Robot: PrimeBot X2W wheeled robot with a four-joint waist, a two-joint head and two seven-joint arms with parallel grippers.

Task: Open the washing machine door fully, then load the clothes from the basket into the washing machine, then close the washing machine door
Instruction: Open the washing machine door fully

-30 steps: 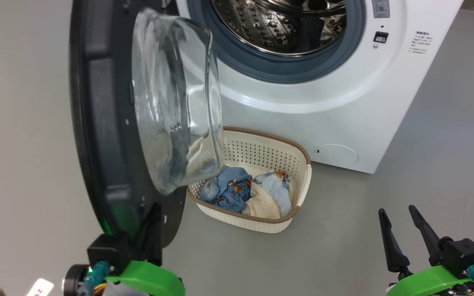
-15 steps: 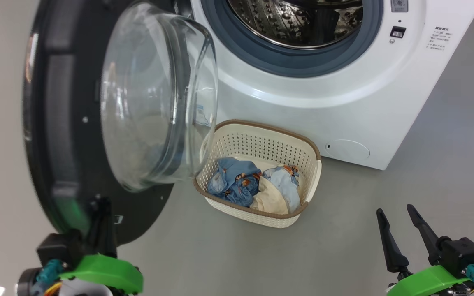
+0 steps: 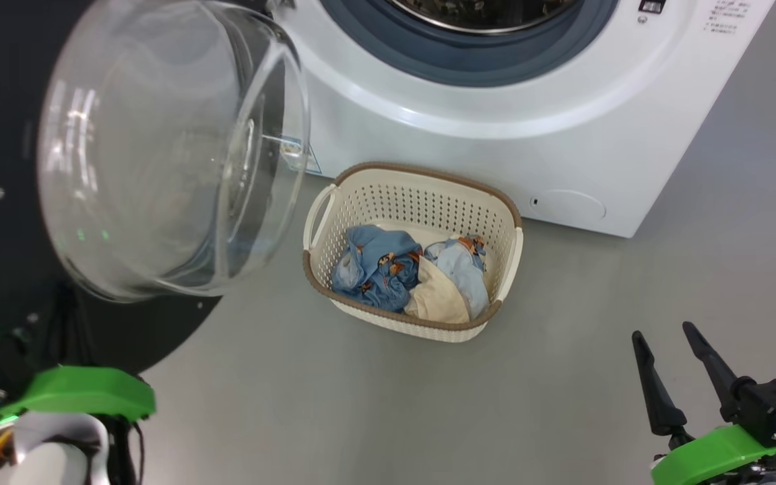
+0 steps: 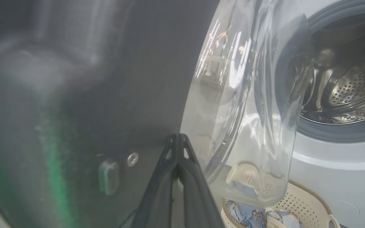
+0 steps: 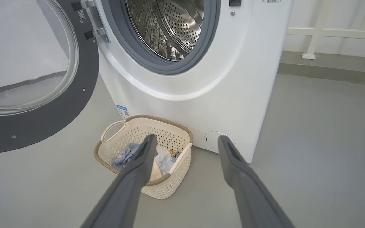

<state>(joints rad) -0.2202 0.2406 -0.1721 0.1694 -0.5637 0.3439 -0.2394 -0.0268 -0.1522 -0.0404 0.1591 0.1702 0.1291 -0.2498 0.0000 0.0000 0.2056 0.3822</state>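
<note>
Currently door (image 3: 159, 155) open, clothes (image 3: 408, 273) in basket (image 3: 422, 209)

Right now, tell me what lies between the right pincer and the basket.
Bare grey floor, in the head view: the open right pincer hovers apart from the basket, nothing between them.

Clear drum opening (image 5: 169, 28), door (image 5: 59, 120) at left

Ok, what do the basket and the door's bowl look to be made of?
The basket: cream moulded plastic by the look, matte, punched with rows of holes, brown rim. The door's bowl: probably clear glass, glossy; highlights streak it and things show through.
</note>
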